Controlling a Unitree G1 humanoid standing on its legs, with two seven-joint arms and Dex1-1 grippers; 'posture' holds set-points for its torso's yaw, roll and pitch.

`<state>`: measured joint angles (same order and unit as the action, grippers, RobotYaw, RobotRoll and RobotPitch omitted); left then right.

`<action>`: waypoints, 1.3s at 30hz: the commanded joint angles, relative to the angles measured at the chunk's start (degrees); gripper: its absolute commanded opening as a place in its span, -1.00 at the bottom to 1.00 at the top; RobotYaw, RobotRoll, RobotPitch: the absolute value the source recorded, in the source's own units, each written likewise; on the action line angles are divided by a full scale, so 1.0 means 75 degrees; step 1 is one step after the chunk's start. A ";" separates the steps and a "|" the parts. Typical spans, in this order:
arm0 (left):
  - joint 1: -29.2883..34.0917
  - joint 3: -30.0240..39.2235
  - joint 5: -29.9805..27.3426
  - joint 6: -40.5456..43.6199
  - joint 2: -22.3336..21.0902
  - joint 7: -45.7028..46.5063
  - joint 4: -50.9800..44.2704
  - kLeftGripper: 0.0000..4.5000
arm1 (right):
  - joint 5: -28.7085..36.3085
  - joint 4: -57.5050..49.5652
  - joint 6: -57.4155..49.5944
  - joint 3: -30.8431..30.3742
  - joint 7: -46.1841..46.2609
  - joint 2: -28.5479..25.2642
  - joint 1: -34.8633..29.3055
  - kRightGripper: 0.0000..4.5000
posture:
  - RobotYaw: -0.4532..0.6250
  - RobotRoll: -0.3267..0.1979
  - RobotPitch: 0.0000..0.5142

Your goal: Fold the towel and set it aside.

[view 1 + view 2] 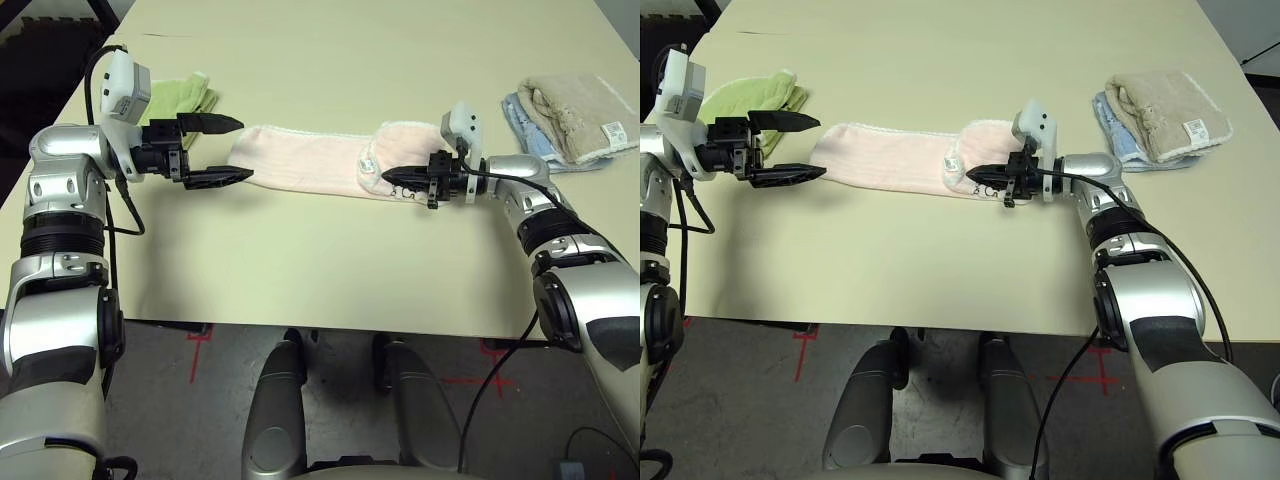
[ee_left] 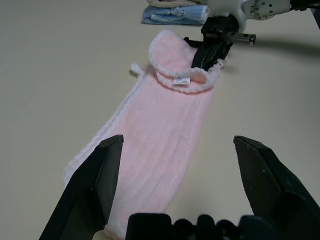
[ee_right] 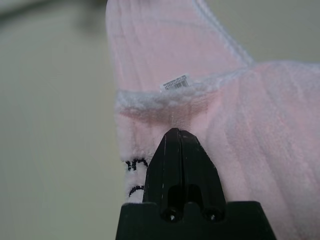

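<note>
Towel (image 1: 310, 165), a long pink strip, is lying across the worktop (image 1: 330, 270) mid-fold. Left end effector (image 1: 215, 150) is hovering spread wide just off its left end; right end effector (image 1: 392, 175) is resting shut on the right end, already doubled over. Next, that right end effector likely needs opening and drawing back.

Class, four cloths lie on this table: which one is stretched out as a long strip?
The pale pink towel in the middle. The lime-green cloth is bunched, and the beige towel lies folded on the light-blue towel.
</note>
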<state>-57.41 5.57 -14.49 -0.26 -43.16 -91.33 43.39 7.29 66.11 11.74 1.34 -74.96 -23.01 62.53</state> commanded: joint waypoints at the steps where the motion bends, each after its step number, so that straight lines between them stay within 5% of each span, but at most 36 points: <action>1: 0.0007 -0.0082 -0.0031 -0.0021 -0.0016 -0.0057 0.0025 1.00 | 0.0656 -0.0002 -0.0473 0.0723 0.0167 -0.0024 0.0356 -0.99 | -0.07 0.25 -0.04; 5: -0.0124 -0.0102 0.0004 -0.0081 0.0083 -0.0006 0.0196 1.00 | 0.0744 0.0073 -0.0710 0.1082 0.0950 -0.0069 0.0675 -0.99 | -0.09 0.25 -0.04; 12: -0.0281 -0.0107 0.0027 -0.0151 0.0178 -0.0002 0.0396 1.00 | -0.0137 0.0426 -0.0659 0.0567 0.2409 0.0248 0.0704 -0.99 | -0.09 0.25 -0.02; 22: -0.0155 -0.0083 -0.0012 -0.0059 0.0057 -0.0013 0.0227 1.00 | -0.0760 0.0626 -0.0787 0.0174 0.3040 0.0342 0.0257 -0.99 | -0.04 0.25 -0.01; 30: -0.0210 -0.0088 0.0006 -0.0118 0.0128 0.0061 0.0311 1.00 | 0.0918 -0.0642 -0.0659 0.1387 0.0963 -0.0120 0.0404 -0.99 | -0.07 0.25 -0.01; 39: -0.0310 -0.0113 0.0045 -0.0332 0.0281 0.0078 0.0593 1.00 | 0.1349 -0.2981 -0.1349 0.0895 -0.1441 -0.1597 -0.0816 -0.99 | -0.15 0.25 -0.03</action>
<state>-59.43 5.36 -14.47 -1.94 -41.22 -90.52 46.77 16.92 46.40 2.26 9.16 -83.24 -33.67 57.71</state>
